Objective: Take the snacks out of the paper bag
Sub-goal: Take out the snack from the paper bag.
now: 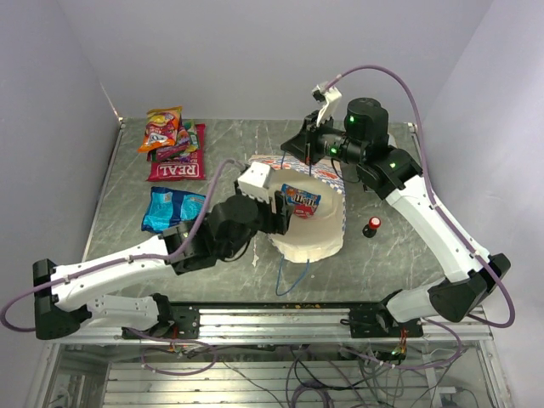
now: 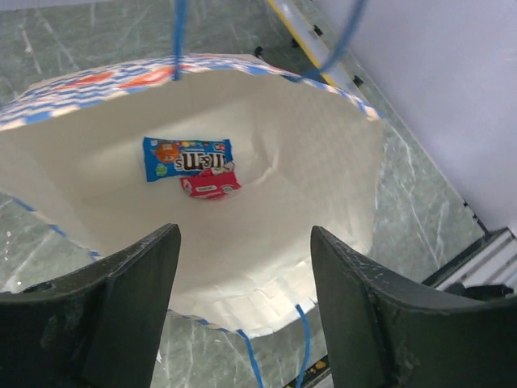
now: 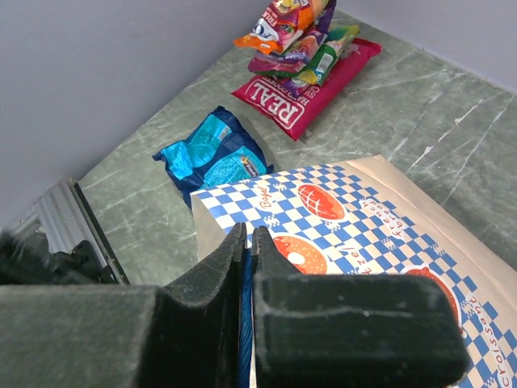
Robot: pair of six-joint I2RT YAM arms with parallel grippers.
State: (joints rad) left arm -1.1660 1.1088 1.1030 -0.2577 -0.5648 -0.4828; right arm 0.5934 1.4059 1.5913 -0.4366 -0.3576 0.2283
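The table (image 1: 238, 144) held a big paper bag (image 1: 316, 234) that lay on its side in the middle, with its mouth turned to the left gripper (image 2: 244, 250). That gripper's two fingers stood wide apart right at the mouth of the bag, with nothing between them. The right gripper (image 3: 249, 234) was at the far edge of the bag, pinched tight on a blue cord (image 3: 245, 307), and that seemed to hold the mouth up and open. Some snacks were outside: a red packet (image 1: 177, 166) with a pile of bright packets (image 1: 166, 132) on it lay well off to the far left of the bag, and a blue packet (image 1: 170, 208) lay near the bag's left side. Two more were deep inside the bag: a blue candy packet (image 2: 187, 158) with a little red packet (image 2: 210, 186) touching its lower edge. So the job was not done, and the step looked like reaching in for one of them. To do it well, I think the left gripper should go straight through the middle of the mouth, fingers wide and off the paper walls so the bag does not crumple or slide. It should pinch just one flat, slippery packet by its edge. A small red-and-black knob (image 1: 372, 227) sat just right of the bag and should be left alone.
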